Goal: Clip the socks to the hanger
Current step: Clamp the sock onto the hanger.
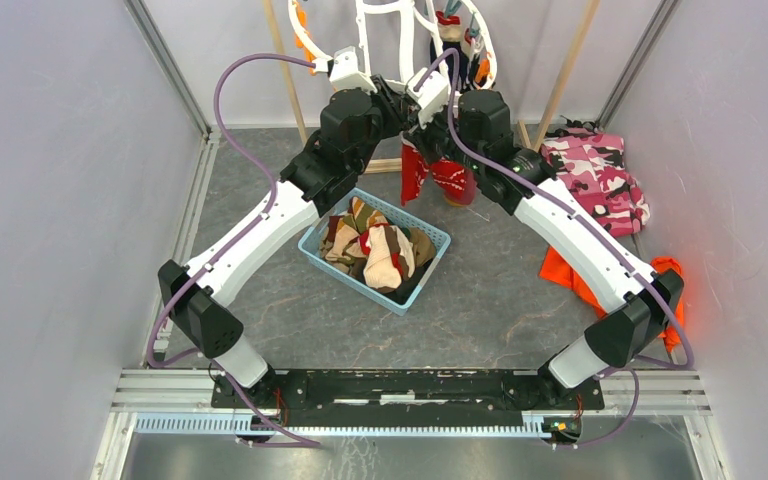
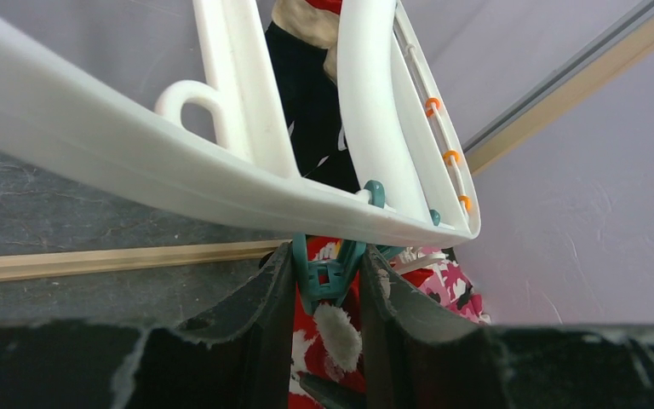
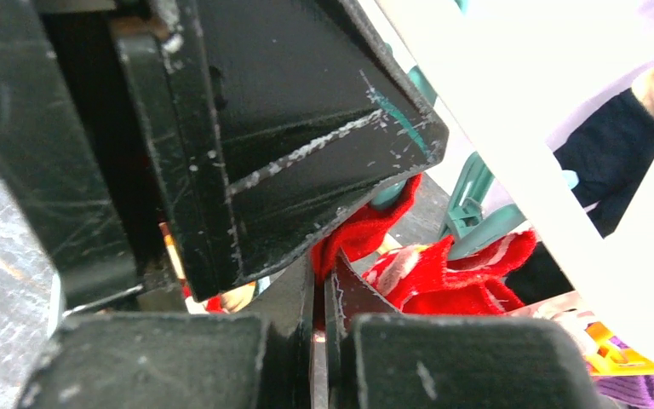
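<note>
Top view: we see the red sock, a white-patterned soft knit, hanging below the hanger at 12 o'clock. Its long axis is near vertical, with the free end pointing at the floor. The right gripper pinches the sock's upper edge. The left gripper is pressed on a teal clip under the hanger's smooth white plastic rim. At 7 o'clock of the sock, a rectangular blue plastic basket holds heaped socks in beige, brown and green.
</note>
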`<action>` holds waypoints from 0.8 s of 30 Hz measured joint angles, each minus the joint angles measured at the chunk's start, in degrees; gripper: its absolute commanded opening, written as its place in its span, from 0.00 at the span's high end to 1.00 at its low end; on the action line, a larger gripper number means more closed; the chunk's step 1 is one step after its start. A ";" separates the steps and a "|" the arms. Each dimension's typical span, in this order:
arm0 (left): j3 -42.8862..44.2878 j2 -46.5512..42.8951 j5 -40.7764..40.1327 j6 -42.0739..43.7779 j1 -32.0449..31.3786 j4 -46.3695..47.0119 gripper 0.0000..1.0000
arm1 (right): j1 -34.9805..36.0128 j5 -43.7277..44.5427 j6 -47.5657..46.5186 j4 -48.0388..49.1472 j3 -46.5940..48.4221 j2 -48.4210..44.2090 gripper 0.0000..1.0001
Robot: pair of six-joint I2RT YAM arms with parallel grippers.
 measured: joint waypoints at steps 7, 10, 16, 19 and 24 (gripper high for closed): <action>-0.02 -0.31 0.35 -0.28 0.31 -0.33 0.98 | 0.00 4.15 -5.20 0.13 0.96 1.03 1.00; -0.02 -0.42 0.37 -0.83 0.37 -0.35 0.98 | -0.02 5.07 -7.06 0.35 1.31 1.03 1.00; -0.02 -0.44 0.39 -1.81 0.37 -0.33 0.98 | -0.02 2.12 -8.28 0.37 2.95 1.03 1.00; -0.02 -0.44 0.39 -1.95 0.37 -0.33 0.98 | 0.00 0.37 -7.82 0.26 2.97 1.03 1.00; -0.02 -0.44 0.39 -2.23 0.37 -0.33 0.98 | 0.00 0.07 -7.34 0.17 2.99 1.05 1.00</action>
